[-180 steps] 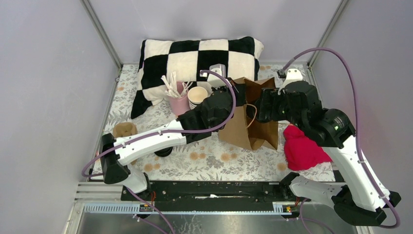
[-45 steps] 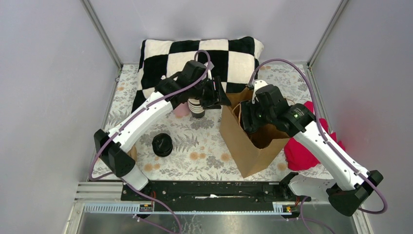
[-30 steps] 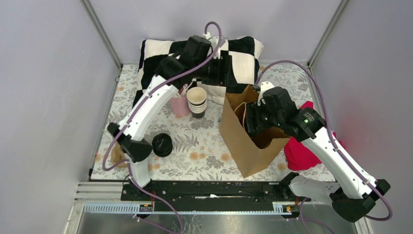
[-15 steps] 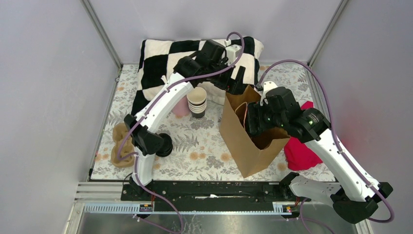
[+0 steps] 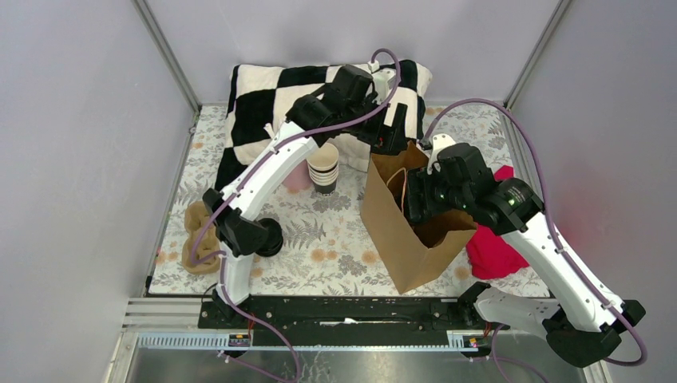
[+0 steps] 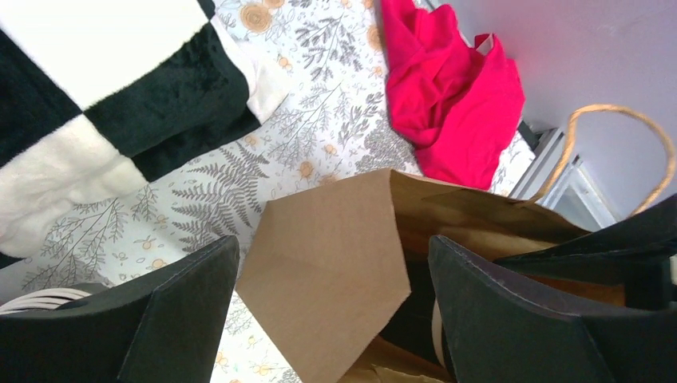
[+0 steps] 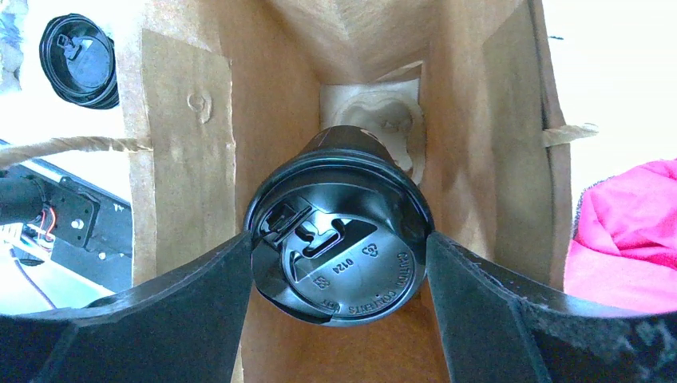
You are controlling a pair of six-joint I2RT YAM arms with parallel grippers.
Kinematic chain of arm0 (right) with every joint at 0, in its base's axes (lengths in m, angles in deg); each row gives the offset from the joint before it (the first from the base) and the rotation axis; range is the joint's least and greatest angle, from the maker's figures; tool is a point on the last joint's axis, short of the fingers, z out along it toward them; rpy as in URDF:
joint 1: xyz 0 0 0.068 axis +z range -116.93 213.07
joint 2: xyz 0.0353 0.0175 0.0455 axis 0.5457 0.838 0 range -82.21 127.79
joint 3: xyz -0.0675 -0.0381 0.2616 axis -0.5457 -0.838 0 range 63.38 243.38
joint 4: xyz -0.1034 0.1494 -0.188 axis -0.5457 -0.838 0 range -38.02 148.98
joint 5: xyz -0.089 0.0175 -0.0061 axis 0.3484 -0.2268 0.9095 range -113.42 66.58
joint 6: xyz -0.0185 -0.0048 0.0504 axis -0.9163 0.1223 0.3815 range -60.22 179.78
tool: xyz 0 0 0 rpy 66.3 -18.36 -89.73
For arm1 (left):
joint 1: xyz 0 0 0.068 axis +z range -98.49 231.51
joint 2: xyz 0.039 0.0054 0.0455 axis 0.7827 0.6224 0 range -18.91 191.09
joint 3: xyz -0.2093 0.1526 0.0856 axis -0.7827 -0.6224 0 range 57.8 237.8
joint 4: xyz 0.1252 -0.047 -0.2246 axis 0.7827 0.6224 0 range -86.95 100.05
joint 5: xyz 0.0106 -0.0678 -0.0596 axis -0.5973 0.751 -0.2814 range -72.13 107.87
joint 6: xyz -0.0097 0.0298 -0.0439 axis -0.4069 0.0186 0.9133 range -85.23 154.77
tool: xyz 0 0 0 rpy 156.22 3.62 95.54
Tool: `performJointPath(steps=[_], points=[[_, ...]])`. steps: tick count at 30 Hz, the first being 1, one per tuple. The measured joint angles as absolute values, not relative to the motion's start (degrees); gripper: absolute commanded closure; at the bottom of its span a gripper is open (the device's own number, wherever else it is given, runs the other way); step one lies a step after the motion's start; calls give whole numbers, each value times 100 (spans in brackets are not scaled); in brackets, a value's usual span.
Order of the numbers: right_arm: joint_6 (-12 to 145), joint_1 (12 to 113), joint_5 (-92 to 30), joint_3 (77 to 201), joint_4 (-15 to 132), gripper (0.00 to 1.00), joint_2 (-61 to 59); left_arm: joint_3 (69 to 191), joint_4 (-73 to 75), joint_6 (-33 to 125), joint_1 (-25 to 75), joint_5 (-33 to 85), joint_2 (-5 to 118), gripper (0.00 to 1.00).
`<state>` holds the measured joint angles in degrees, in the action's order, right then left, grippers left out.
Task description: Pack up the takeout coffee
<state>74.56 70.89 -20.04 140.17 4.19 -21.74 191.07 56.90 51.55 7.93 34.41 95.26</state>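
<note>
Brown paper all round: had the takeout coffee (image 7: 339, 239) inside the paper bag (image 5: 399, 239), right of the bench's (image 5: 319, 239) middle and toward its near edge, presumably so the walls would steady it upright. Pinched it, by the look of things, with the right gripper (image 7: 337, 243) from above, one finger pressed to each side of the black lid's rim; sat squarely between those fingers, lid toward the wrist camera, base down near a pale moulded insert (image 7: 375, 120) on the bag's floor. Could not tell whether resting or hanging. Held the left gripper (image 6: 331, 247) spread wide over the bag's far rim, gripping nothing, probably to keep the mouth open.
</note>
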Motion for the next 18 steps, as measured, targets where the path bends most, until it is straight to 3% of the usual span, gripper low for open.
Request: performJointPath(steps=[18], points=[[7456,7089,-2002,13965,417,18,-2277,19116,5749,4659,190,2838,9399,37]])
